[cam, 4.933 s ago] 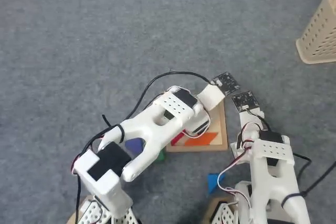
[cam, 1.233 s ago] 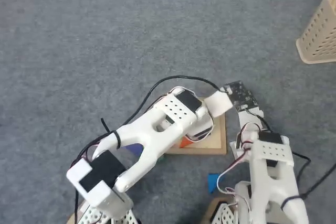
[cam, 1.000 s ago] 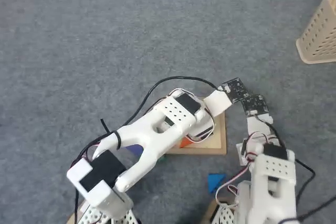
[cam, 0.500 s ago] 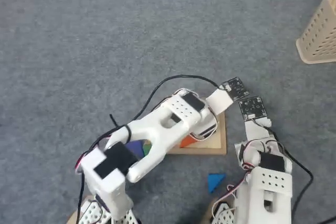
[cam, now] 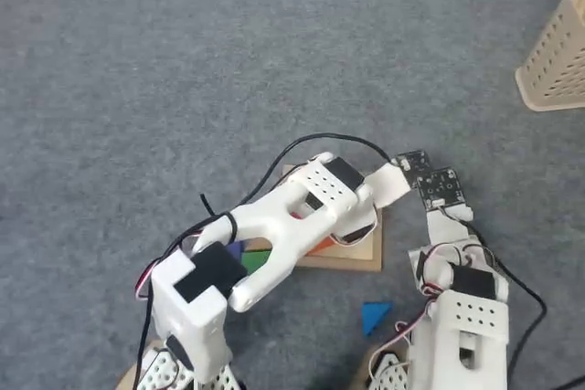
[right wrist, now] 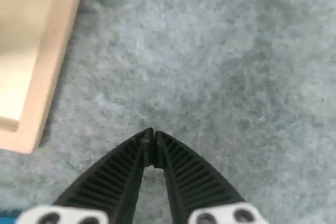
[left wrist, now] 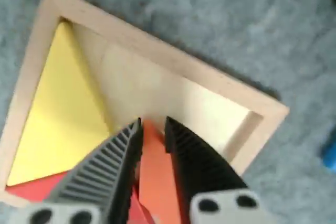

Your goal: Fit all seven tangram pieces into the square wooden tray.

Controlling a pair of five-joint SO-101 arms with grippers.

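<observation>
The square wooden tray [left wrist: 157,56] lies on grey carpet, and in the high view my left arm [cam: 292,216] covers most of the tray [cam: 361,260]. Inside lie a yellow triangle [left wrist: 58,114], a red piece [left wrist: 31,192] and an orange piece [left wrist: 156,182]. My left gripper [left wrist: 152,125] is down inside the tray, shut on the orange piece's edge. Green [cam: 256,260] and purple [cam: 232,248] pieces peek out beside the left arm. A blue triangle [cam: 373,315] lies on the carpet in front of the tray. My right gripper [right wrist: 149,132] hangs shut and empty over the carpet just beside the tray's edge [right wrist: 44,72].
A pale perforated stand [cam: 558,52] is at the far right edge. Open grey carpet [cam: 183,89] stretches behind and to the left of the tray. The right arm [cam: 462,308] stands close to the tray's right side.
The tray has slid a little to the left with my left gripper in it. My left arm's base stayed in place. The right arm drew back earlier and has since held still.
</observation>
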